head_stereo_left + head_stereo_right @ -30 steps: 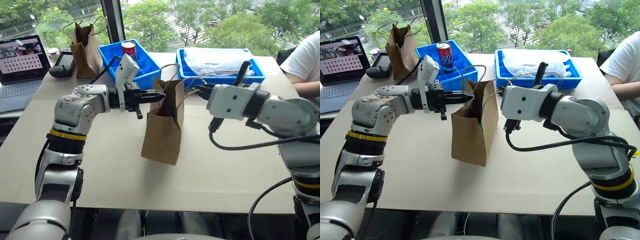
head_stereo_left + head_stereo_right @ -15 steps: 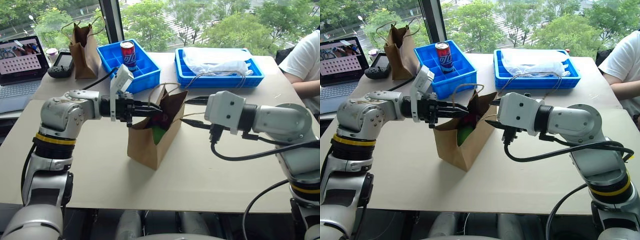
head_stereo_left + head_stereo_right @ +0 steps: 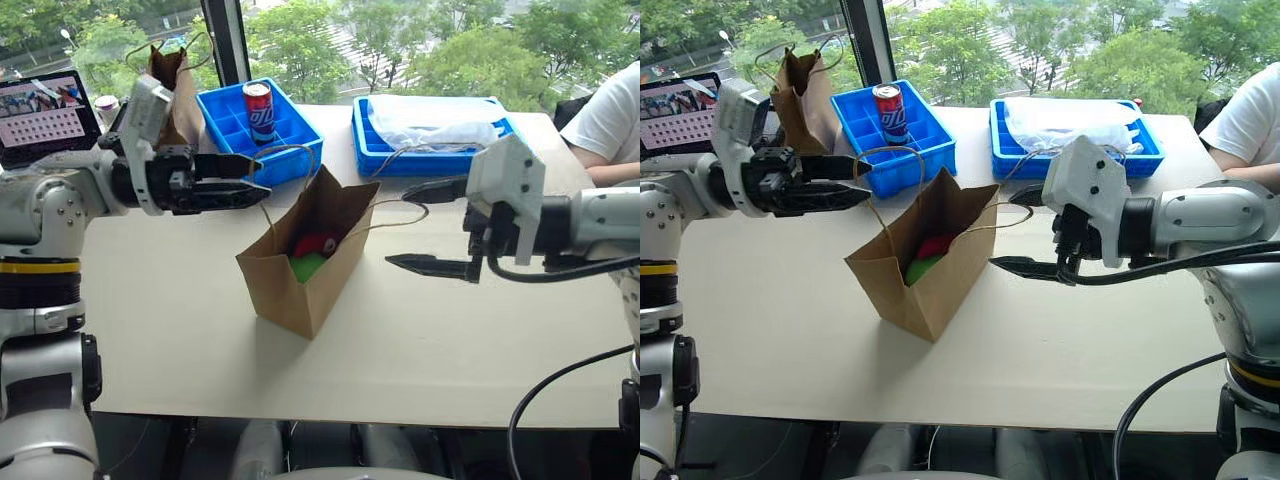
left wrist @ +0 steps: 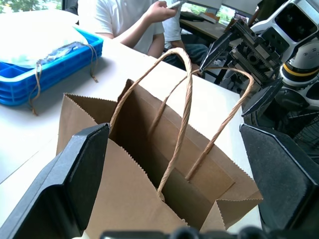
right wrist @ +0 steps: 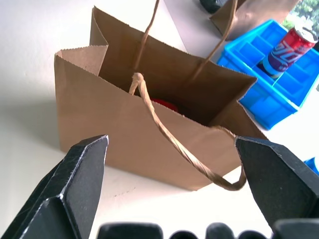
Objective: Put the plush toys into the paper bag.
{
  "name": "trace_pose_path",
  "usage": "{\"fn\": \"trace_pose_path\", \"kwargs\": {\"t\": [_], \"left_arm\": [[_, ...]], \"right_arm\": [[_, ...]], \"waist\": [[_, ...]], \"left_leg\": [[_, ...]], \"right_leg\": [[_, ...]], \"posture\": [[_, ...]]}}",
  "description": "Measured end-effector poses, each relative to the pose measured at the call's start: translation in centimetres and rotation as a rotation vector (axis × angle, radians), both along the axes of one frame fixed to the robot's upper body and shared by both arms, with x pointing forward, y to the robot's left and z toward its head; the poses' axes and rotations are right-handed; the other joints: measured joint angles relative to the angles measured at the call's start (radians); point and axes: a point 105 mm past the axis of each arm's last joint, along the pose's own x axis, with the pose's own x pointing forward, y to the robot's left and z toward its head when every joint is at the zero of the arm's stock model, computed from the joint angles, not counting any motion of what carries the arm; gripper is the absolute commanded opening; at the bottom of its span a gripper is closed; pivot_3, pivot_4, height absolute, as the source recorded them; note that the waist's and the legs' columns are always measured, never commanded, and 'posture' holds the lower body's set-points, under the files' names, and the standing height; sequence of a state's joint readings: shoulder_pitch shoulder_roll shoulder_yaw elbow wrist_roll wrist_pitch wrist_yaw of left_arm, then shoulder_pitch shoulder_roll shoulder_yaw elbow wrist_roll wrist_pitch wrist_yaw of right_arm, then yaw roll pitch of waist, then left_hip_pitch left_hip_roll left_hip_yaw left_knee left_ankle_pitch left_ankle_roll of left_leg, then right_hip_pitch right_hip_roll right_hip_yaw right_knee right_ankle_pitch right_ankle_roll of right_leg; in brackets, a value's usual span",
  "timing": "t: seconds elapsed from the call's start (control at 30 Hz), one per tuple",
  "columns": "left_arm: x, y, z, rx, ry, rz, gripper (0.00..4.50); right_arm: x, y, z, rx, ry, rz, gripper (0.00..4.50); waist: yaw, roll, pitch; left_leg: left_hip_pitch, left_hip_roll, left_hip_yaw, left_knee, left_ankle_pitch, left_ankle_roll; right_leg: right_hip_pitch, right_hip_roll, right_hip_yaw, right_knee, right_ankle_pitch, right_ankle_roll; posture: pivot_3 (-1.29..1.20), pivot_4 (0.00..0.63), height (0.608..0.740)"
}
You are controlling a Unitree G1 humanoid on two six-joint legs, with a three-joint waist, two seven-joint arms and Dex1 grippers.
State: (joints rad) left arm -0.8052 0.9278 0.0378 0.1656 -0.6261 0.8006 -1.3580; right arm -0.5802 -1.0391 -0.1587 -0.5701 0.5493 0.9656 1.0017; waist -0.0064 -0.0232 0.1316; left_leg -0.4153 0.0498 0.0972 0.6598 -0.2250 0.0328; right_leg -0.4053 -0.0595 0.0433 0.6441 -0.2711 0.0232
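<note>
– So where do the plush toys sit?

– Both lie inside the paper bag (image 3: 300, 270): the green plush head (image 3: 307, 266) at the bottom, the red chili plush (image 3: 318, 245) just beside it. The bag stands upright on the white table (image 3: 420, 340), mouth open.

– And the pincers?

– The left gripper (image 3: 235, 180) hangs beside the bag's far corner with its fingers spread wide and nothing between them. The right gripper (image 3: 428, 225) is parted too, empty, one finger high and one low, on the other side.

– What could spoil it, then?

– The twine handles (image 4: 187, 99), I think. One loop arches close to the left fingertips, the other trails toward the right gripper's upper finger (image 3: 437, 189). I cannot tell whether it touches. If either arm draws off with a loop caught, the light bag could tip or drag, and the toys might roll out.

– Anything nearby at risk?

– The soda can (image 3: 258, 101) in the blue bin (image 3: 290, 140) stands behind the bag; a wide sweep of the left arm might knock it.
</note>
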Motion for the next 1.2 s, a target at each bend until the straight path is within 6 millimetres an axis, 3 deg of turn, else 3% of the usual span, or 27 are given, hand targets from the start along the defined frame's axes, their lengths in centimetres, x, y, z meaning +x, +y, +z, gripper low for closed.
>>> {"fn": "trace_pose_path", "kwargs": {"t": [0.1,0.17,0.2,0.27,0.4,0.63,0.93,1.2], "left_arm": [[0.4,2.5,-1.5,0.075,-0.008,0.066,4.49],[0.1,3.2,-2.0,0.084,-0.041,0.062,4.49],[-0.5,3.8,-2.3,0.072,-0.059,0.052,4.50],[-1.7,4.2,-2.8,0.023,-0.055,0.020,4.50],[-4.0,3.7,-3.4,-0.095,-0.044,-0.035,4.50],[-7.8,2.6,-7.2,-0.057,0.033,0.015,4.50],[-9.3,-0.9,-8.5,-0.148,0.058,0.094,4.50],[-8.0,-4.0,-8.2,-0.215,0.023,0.107,4.50]], "right_arm": [[1.0,-2.9,0.9,0.045,-0.002,-0.123,4.50],[1.2,-4.2,1.6,0.085,-0.008,-0.172,4.50],[0.8,-5.7,1.0,0.067,0.032,-0.214,4.25],[0.5,-6.4,-0.2,0.064,0.089,-0.232,3.80],[-0.3,-3.8,-3.0,0.159,0.200,-0.111,2.52],[-1.0,4.2,-5.1,0.302,0.248,0.136,0.02],[-0.9,9.3,-6.6,0.366,0.266,0.238,0.02],[0.3,10.9,-7.4,0.379,0.229,0.247,0.02]], "waist": [[0.000,0.000,0.000],[0.001,0.000,0.000],[0.002,0.000,0.000],[0.003,0.000,0.000],[-0.005,0.001,0.001],[-0.013,0.001,0.001],[0.002,0.000,0.001],[0.000,0.000,0.001]], "left_leg": [[0.000,0.001,0.000,0.000,0.000,0.000],[0.000,0.001,0.001,0.000,0.000,0.000],[0.000,0.001,0.001,-0.001,-0.001,0.001],[-0.001,0.003,0.000,0.000,-0.001,0.002],[0.000,0.003,0.000,0.000,-0.001,0.002],[0.003,0.004,0.000,0.000,-0.001,0.001],[0.002,0.003,-0.001,0.000,-0.001,0.001],[0.003,0.002,-0.001,0.000,-0.001,0.001]], "right_leg": [[-0.001,0.000,-0.001,0.000,0.000,-0.001],[-0.001,0.000,0.000,0.000,0.000,-0.001],[0.000,0.000,-0.001,0.000,0.000,-0.001],[0.000,-0.001,-0.001,-0.001,-0.001,-0.001],[0.000,-0.001,0.000,0.001,-0.001,0.000],[0.001,-0.001,0.000,0.003,-0.001,-0.001],[0.001,-0.002,-0.001,0.003,-0.001,-0.001],[0.002,-0.001,-0.001,0.003,0.000,-0.001]], "posture": [[0.00,0.150,0.724],[0.00,0.150,0.724],[0.00,0.150,0.724],[0.00,0.150,0.724],[0.00,0.150,0.724],[0.00,0.150,0.724],[0.00,0.150,0.724],[0.00,0.150,0.724]]}}
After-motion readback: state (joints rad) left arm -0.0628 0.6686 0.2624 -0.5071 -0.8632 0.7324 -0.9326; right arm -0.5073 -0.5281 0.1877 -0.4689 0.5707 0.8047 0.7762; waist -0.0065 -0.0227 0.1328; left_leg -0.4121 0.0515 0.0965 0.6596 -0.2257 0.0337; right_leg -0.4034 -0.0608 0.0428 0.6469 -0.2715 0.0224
